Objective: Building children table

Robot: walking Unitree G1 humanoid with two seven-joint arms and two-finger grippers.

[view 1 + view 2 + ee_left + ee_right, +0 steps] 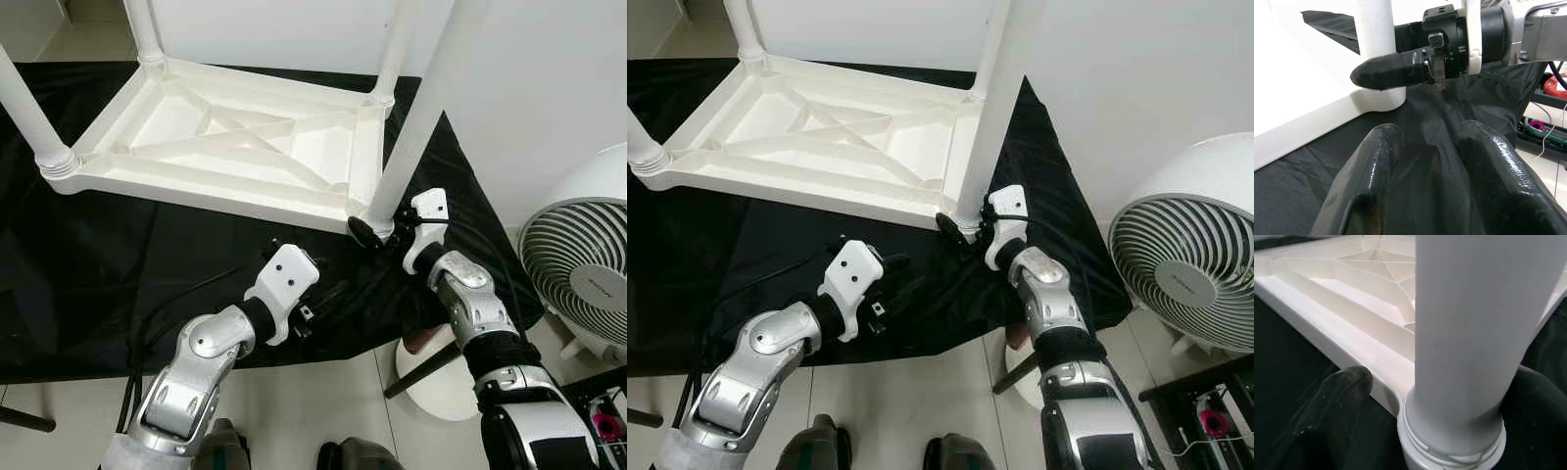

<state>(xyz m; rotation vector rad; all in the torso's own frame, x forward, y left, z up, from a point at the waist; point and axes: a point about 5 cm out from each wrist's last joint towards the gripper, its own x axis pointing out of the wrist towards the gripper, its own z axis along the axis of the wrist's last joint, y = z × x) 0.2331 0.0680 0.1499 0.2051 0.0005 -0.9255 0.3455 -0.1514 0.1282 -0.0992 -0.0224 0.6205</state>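
Black cloth covers the low work surface, with pale floor tiles below its near edge. On the cloth lies the white plastic children's table, upside down, its ribbed underside facing up and four round legs standing upward from the corners. Left of centre, the left gripper hangs just above the cloth near the table's near edge, its two black fingers spread apart with nothing between them. Further right, the near-right table leg rises from its corner socket, and the right gripper sits at the leg's base, one finger on either side of it, still open around it. At the far right stands a white round fan on the floor.
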